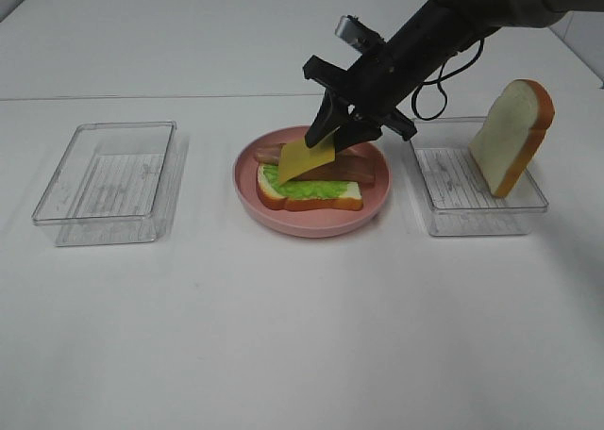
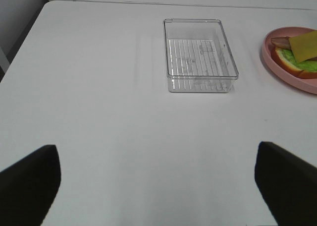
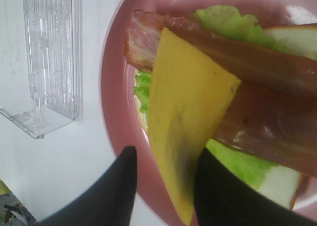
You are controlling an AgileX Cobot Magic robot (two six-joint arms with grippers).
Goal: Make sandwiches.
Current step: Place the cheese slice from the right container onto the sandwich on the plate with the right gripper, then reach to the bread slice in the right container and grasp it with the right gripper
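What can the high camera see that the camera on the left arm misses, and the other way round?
Only the high view shows the right gripper over the plate with the cheese slice between its jaws, and the bread slice leaning in the right-hand clear tray. Only the left wrist view shows the left gripper's fingertips, spread wide with nothing between them. Both show the left-hand clear tray, the pink plate and the half-built sandwich.

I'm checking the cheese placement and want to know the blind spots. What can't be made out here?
- High view: right gripper covers the cheese's upper edge, so grip or release is unclear.
- Right wrist view: cheese hides where bacon meets lettuce; the plate is cut off by the edges.
- Left wrist view: plate cut off at the edge; only the left gripper's fingertips show.
- High view: bread in the tray; its back is hidden.
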